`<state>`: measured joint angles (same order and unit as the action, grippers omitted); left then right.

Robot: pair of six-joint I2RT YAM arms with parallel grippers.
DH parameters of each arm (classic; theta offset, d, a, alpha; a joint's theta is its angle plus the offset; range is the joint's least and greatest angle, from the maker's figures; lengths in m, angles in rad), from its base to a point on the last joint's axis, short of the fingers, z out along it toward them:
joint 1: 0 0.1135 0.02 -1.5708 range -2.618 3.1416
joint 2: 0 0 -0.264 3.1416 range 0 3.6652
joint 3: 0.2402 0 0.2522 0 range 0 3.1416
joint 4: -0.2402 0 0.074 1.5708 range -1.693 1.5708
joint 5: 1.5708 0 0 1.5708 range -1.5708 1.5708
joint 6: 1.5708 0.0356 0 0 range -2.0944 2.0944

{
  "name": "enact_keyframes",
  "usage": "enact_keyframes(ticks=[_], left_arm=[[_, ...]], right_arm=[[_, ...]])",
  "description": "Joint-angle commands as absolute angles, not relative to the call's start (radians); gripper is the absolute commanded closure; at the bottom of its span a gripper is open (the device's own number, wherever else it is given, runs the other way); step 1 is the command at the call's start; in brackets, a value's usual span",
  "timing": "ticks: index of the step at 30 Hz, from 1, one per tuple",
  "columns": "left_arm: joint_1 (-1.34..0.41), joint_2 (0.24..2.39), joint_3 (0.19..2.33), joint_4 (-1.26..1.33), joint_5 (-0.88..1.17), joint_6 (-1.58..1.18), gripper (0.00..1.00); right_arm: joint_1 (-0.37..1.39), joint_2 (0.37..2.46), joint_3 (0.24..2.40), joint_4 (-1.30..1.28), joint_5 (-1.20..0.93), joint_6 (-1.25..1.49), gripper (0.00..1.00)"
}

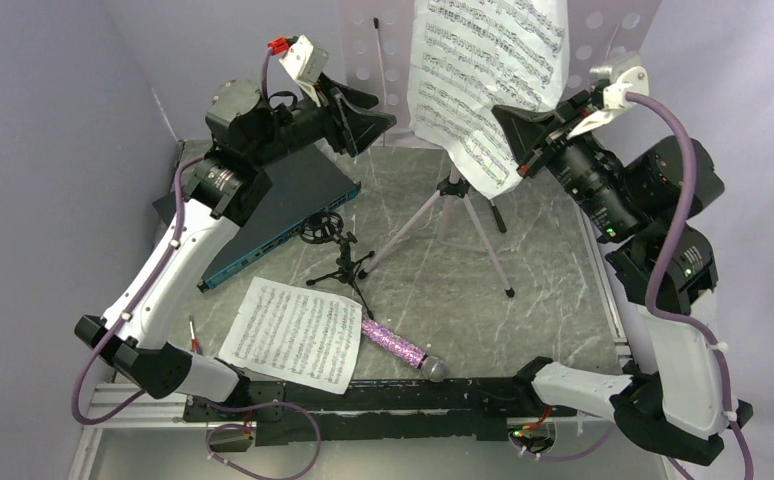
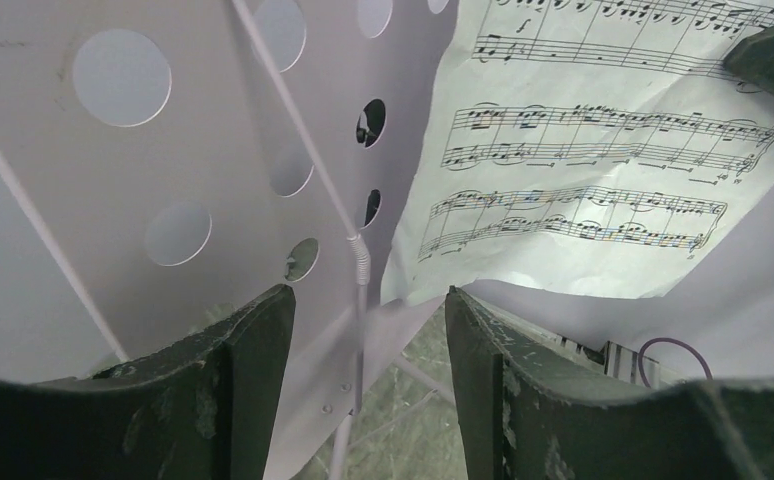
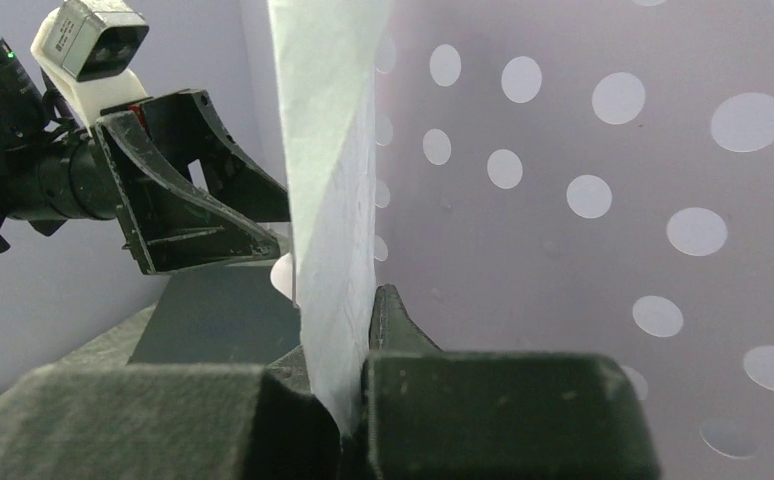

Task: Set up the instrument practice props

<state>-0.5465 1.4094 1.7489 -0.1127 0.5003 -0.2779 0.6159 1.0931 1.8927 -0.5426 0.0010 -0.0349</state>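
Worktop [image 1: 553, 290]: grey, marbled surface. It carries all the props, and both arm bases sit at its 6 o'clock edge.

Music stand [image 1: 383, 50]: pale-lilac plate with round holes, on a silver tripod. It stands upright at 12 o'clock on the worktop. The left wrist view shows the plate [image 2: 113, 180] from close by, with a thin wire arm lying over it. The right wrist view shows it too [image 3: 563, 150].

Dark flat box [image 1: 283, 215]: it has a teal edge and lies at 10 o'clock, partly under the left arm.

Held sheet-music page [image 1: 488, 70]: it hangs in front of the plate on the 1 o'clock side, tilted, with its lower corner below the plate. The printed side shows in the left wrist view [image 2: 583, 170], and the right wrist view sees the page edge-on [image 3: 333, 200].

Flat sheet-music page [image 1: 293, 333]: it lies face up on the worktop at 7 o'clock.

Left gripper [image 1: 378, 112]: raised at 11 o'clock and pointing at the plate. The jaws stand fairly wide with nothing between them [image 2: 368, 300]. The wire arm shows beyond the gap; I cannot tell whether it is touched.

Right gripper [image 1: 511, 140]: raised at 1 o'clock. The jaws are closed flat on the lower right edge of the held sheet-music page [image 3: 363, 310].

Mic stand [image 1: 338, 250]: small, black, with a ring mount. It stands upright between the box and the silver tripod.

Microphone [image 1: 398, 345]: purple glitter. It lies on its side at 6 o'clock, just beside the flat sheet-music page.
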Motion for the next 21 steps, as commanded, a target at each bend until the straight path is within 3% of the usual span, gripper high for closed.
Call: enact_keyframes(ticks=[1,21], left_arm=[[-0.54,1.434,1.786,-0.053,0.525,-0.296,0.38],[-0.54,1.479,1.806,0.064,0.532,-0.337,0.51]], right_arm=[[0.616,1.119,1.933,-0.493,0.005,-0.057,1.0],[0.616,1.204,2.005,-0.471,0.025,-0.087,1.0]])
